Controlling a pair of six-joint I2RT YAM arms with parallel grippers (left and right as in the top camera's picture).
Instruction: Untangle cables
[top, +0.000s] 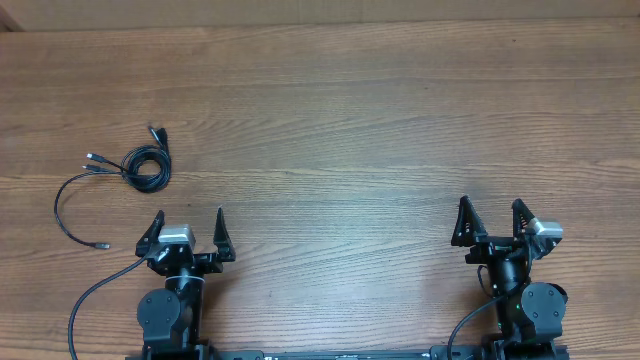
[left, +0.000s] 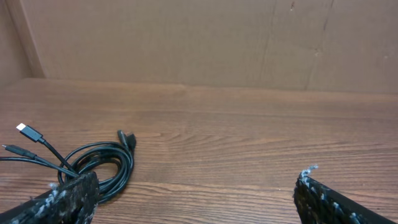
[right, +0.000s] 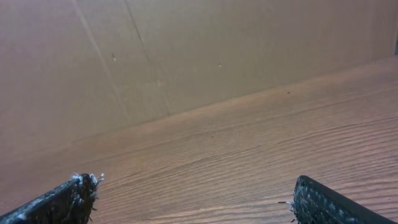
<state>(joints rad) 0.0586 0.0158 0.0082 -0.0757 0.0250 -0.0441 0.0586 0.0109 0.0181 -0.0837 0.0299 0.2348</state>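
Cables (top: 146, 167) lie on the left part of the wooden desk (top: 360, 120), wound into a loose black coil with several ends sticking out. One strand leaves the coil and curves in a wide arc toward the robot's side, ending near the left hand (top: 188, 215). In the left wrist view the coil sits ahead and to the left of that hand, partly behind its left finger, and a white-tipped plug (left: 28, 132) points away from it. The left hand stands with its jaws spread wide, nothing between them, apart from the coil. The right hand (top: 490, 203) is well apart from the cables on the other side of the desk, jaws likewise spread wide and holding nothing, over bare wood.
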